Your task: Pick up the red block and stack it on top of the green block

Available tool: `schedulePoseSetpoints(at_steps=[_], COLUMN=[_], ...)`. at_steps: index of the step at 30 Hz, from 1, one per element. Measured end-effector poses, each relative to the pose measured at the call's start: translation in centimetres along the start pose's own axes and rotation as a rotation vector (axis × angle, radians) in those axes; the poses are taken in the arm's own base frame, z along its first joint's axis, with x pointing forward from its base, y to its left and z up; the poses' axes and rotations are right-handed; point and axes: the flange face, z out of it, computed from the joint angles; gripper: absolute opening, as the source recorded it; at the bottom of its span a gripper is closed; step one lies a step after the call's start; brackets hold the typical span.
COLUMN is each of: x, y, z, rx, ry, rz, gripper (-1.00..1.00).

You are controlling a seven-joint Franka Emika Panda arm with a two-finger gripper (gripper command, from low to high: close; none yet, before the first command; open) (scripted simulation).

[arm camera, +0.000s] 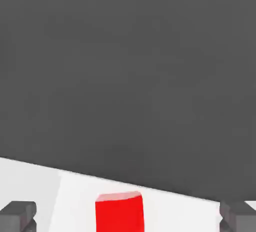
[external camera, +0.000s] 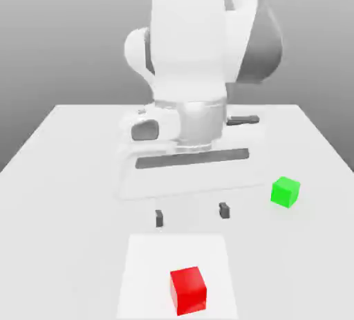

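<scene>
Right now the gripper stands wide open, its two dark fingertips well apart from each other and with nothing held between them. The white arm reaches in from the far side, and the gripper hangs over the pale table, a little farther back than the red block. That block sits at the near side of the scene, on a white patch, just right of the patch's middle as the exterior view shows it, its sides turned slightly against the patch's edges. The green block rests directly on the table toward the exterior view's right, farther back than the red block and well apart from it, with one corner turned to the near side. In the hand view, the red block shows between the two fingertips and touches neither, while a dark grey area meets the pale surface along a straight, slanting edge
</scene>
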Motion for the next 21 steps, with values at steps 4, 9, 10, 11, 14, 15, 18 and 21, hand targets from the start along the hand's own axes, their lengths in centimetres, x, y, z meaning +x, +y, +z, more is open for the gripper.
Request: schedulePoseSetpoints(at_steps=[4,9,10,11,14,15,18,21], x=[-1.7,-2.3,-2.3,-2.3,-2.4,-2.4,-2.1,-2.1], y=[1.2,1.8,1.8,1.8,1.8,1.8,1.6,1.3], z=[6.7,12.6,12.6,12.6,12.6,12.9,10.5,7.0], rx=[-0.061,-0.068,-0.068,-0.068,-0.068,-0.068,-0.068,-0.067], ry=[-0.069,-0.077,-0.077,-0.077,-0.077,-0.077,-0.077,-0.078], rz=[-0.029,-0.033,-0.033,-0.033,-0.033,-0.033,-0.033,-0.038], gripper=[0.00,-1.00,-1.00,-1.00,-1.00,-1.00,-1.00,-1.00])
